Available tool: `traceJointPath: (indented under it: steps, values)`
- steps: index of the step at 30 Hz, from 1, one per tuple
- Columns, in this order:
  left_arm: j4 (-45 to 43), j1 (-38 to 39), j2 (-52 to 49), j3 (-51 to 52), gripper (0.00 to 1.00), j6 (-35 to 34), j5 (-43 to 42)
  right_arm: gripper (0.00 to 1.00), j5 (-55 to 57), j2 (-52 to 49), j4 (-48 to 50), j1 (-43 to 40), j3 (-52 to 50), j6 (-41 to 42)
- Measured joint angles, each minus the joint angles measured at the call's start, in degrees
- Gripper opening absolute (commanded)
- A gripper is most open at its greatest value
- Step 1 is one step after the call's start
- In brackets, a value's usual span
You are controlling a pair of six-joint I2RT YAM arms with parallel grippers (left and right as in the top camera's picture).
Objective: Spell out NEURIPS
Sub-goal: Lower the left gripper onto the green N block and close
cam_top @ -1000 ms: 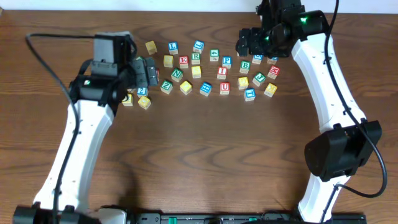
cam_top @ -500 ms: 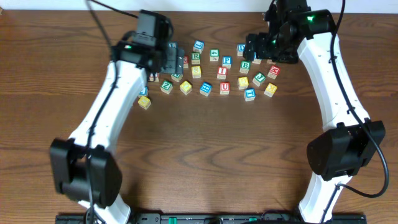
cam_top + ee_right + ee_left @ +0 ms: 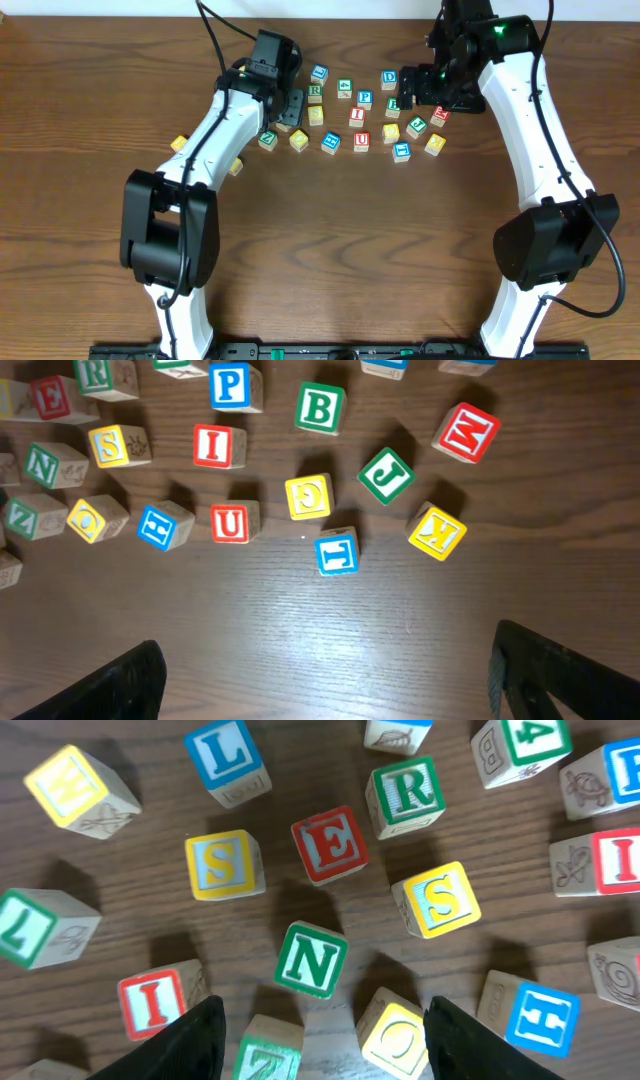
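Note:
My left gripper [image 3: 325,1040] [image 3: 291,108] hovers low over the left part of the cube cluster, jaws apart and gripping nothing. A green Z cube [image 3: 265,1055] and a yellow cube [image 3: 392,1035] lie between its fingers. Just ahead sit the green N [image 3: 312,958], red E [image 3: 330,843], green R [image 3: 405,792] and a red I [image 3: 152,1000]. Two yellow S cubes [image 3: 225,863] [image 3: 437,900] flank the E. My right gripper [image 3: 330,675] [image 3: 425,85] stands open above bare wood. Beyond it lie the red U [image 3: 230,522], blue P [image 3: 232,385] and another red I [image 3: 213,445].
Other cubes crowd the same rows: blue L [image 3: 225,758], yellow W [image 3: 80,788], blue H [image 3: 540,1010], green B [image 3: 320,407], green J [image 3: 385,473], red M [image 3: 467,432], blue T [image 3: 337,550]. One yellow cube lies left of the left arm on the wooden table [image 3: 330,250].
The left arm has swung right and back from the table's left side to over the cube cluster, and its jaws have narrowed. The right arm has barely moved.

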State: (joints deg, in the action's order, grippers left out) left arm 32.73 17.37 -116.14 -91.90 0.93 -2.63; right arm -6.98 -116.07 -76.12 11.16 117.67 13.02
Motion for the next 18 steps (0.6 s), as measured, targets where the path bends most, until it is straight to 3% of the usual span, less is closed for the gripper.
traceJointPath:
  steps: [18]
  values:
    - [-4.6, 0.0, -8.1, 0.0, 0.61, 0.4, 0.0, 0.99, 0.4, 0.0, 0.1, 0.0, 0.0, 0.0]
